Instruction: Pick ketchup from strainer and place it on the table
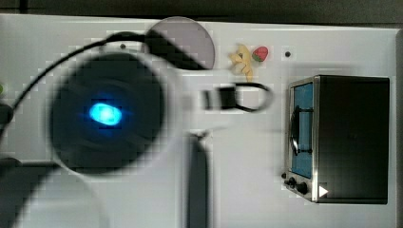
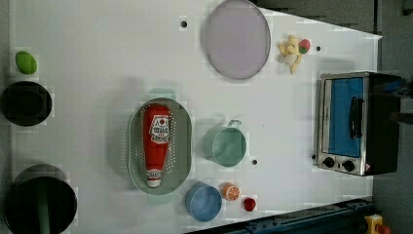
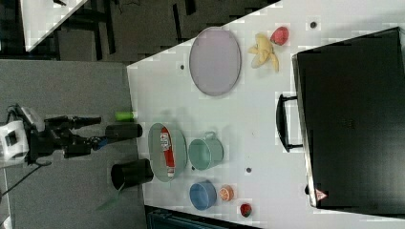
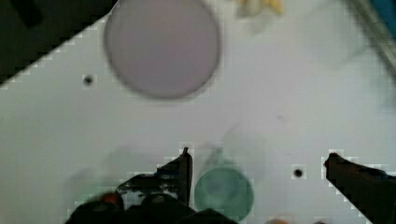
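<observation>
One ketchup (image 2: 156, 144) bottle lies lengthwise inside the strainer (image 2: 182, 146), red body and white label up, its white cap toward the table edge where the blue bowl (image 2: 203, 202) stands. The strainer rests on the table (image 2: 97, 48), well in from the edges, with a teal mug (image 2: 229, 145) just beside it on the left view's right. Near the bowl, by the same edge, sit an orange slice (image 2: 231, 191) and a small red fruit (image 2: 249, 204). A grey plate (image 2: 237, 39) lies toward the opposite edge, with a banana (image 2: 290, 52) and a strawberry (image 2: 304, 46) beside it. A toaster oven (image 2: 353, 123) stands at the far end on the left view's right. In the wrist view the gripper (image 4: 259, 161) hangs above the table with its fingers (image 4: 182, 168) spread wide and nothing between them; the mug shows below the gap, and the gripper is apart from the bottle.
</observation>
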Robot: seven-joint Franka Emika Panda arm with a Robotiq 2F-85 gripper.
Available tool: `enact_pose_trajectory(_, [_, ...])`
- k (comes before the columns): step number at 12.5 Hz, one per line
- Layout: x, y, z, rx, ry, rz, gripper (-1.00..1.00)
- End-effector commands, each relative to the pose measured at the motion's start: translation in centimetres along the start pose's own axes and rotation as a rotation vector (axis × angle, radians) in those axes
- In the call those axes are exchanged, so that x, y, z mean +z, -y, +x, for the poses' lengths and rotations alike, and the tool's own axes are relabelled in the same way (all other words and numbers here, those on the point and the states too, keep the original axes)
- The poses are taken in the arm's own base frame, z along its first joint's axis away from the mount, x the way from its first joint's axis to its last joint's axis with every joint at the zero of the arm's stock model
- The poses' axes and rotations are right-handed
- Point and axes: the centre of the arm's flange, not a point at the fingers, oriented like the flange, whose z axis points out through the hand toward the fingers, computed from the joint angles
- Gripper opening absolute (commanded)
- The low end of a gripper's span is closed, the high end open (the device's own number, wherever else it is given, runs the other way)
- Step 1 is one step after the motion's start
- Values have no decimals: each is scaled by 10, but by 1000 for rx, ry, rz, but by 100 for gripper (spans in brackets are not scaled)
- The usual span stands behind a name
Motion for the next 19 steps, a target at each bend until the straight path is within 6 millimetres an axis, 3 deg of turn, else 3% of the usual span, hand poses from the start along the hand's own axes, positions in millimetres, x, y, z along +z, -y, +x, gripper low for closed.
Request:
enact_pose_trajectory(1, [65,100,-92,-265,105,-53,100])
enact_pose_trajectory(4, [99,153,-152,-388,138,-35,100])
enact_pose_trajectory(8, [166,190,-214,-488,186,-18,100])
enact_pose_trajectory(13, [266,198,-245,-536,120,-7,100])
enact_pose_trajectory(19, [365,203,-253,-564,129,37,100])
